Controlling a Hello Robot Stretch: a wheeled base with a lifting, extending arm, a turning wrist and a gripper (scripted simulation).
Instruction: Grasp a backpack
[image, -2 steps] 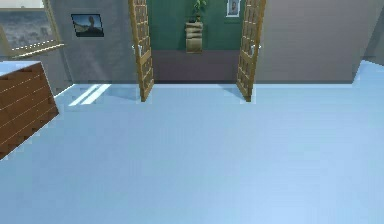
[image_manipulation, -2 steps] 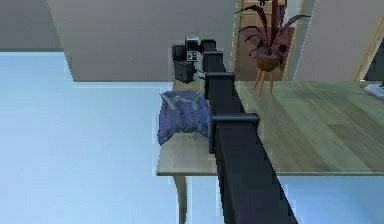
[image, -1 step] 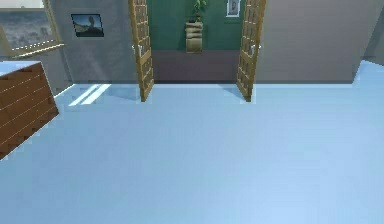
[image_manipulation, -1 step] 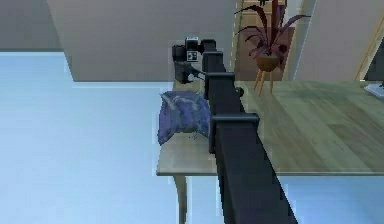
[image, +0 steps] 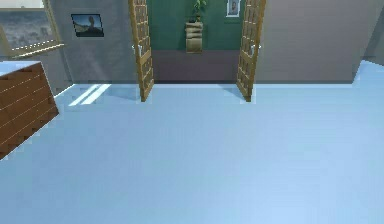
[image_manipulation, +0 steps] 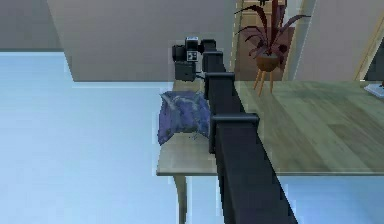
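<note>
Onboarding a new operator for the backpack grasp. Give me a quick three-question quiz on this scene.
1. True or false: the blue-grey fabric backpack lies on the floor.
2. In the arm side view, on which side of the dark square arm bar is the backpack? A) the view's left B) the view's right C) hidden behind it
3. In the forward view, what stands beyond the open wooden lattice double doors?

Key
1. False: it rests on the light wooden table.
2. A.
3. A potted green plant on a small wooden stand, against a green wall.
</note>
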